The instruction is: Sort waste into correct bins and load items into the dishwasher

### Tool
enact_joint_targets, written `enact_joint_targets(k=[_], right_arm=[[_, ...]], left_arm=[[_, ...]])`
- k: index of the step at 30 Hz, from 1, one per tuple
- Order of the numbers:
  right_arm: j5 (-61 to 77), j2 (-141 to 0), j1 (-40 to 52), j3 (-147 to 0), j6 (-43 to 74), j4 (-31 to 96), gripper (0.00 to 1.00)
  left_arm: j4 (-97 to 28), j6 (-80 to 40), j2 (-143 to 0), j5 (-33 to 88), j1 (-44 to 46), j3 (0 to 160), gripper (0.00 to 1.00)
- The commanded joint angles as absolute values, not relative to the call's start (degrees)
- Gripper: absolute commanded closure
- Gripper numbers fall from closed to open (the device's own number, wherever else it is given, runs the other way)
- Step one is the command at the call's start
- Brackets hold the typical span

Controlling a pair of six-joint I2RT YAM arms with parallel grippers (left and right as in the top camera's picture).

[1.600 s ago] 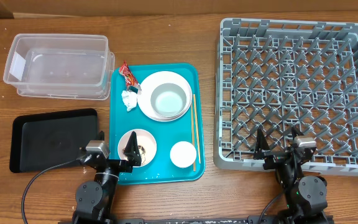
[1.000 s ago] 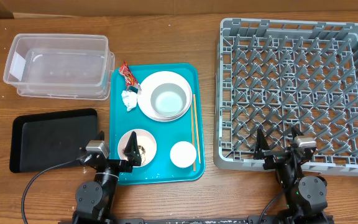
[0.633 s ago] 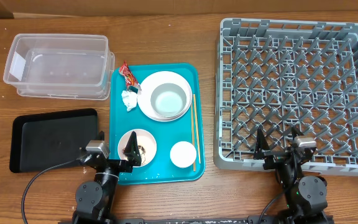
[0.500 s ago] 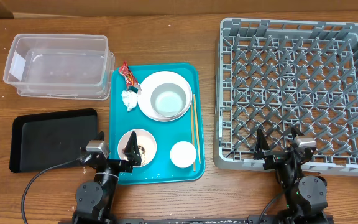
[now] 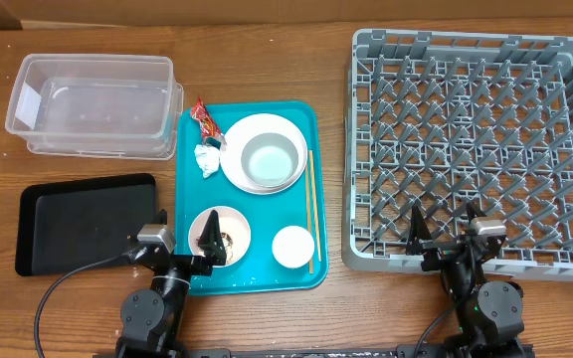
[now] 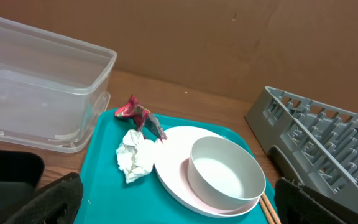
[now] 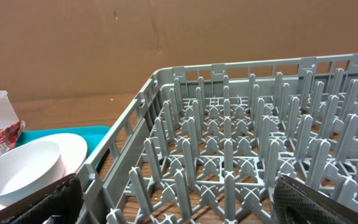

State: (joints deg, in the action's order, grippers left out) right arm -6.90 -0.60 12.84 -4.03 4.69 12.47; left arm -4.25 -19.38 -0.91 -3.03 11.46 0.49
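On the teal tray [image 5: 252, 273] lie a red wrapper [image 5: 207, 121], a white tissue wad [image 5: 207, 159], a pale plate [image 5: 237, 149] with a white bowl [image 5: 272, 156] on it, a second bowl [image 5: 222, 231] with brown food bits, a small white cup [image 5: 292, 247] and wooden chopsticks [image 5: 309, 209]. My left gripper [image 5: 185, 234] is open and empty at the tray's near left corner, over the second bowl's edge. In the left wrist view the wrapper [image 6: 138, 112], tissue [image 6: 135, 158] and bowl [image 6: 225, 168] lie ahead. My right gripper [image 5: 446, 227] is open and empty at the grey rack's [image 5: 476, 149] near edge.
The clear tub [image 5: 93, 104] stands at the back left, and the black tray [image 5: 83, 221] lies in front of it, left of the teal tray. The rack [image 7: 241, 143] fills the right wrist view, with the plate [image 7: 79, 146] at its left.
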Motion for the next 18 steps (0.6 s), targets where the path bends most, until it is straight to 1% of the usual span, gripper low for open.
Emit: enact_joint_targets(k=[1, 12, 15, 18], right_arm=[[-7.49, -0.16, 12.78, -3.79, 4.67, 12.16, 0.0], [-7.49, -0.16, 12.78, -3.79, 4.67, 12.14, 0.0], [-7.49, -0.16, 12.78, -3.79, 4.64, 12.16, 0.0], [-7.49, -0.16, 12.78, -3.79, 4.67, 12.14, 0.0]], left_arm=[[-4.16, -19.31, -0.32, -2.94, 11.27, 0.27, 0.0], [-4.14, -19.31, -0.32, -2.96, 11.27, 0.27, 0.0], [-3.03, -19.33, -0.32, -6.17, 11.27, 0.27, 0.0], [-2.33, -19.33, -0.32, -6.39, 11.25, 0.27, 0.0]])
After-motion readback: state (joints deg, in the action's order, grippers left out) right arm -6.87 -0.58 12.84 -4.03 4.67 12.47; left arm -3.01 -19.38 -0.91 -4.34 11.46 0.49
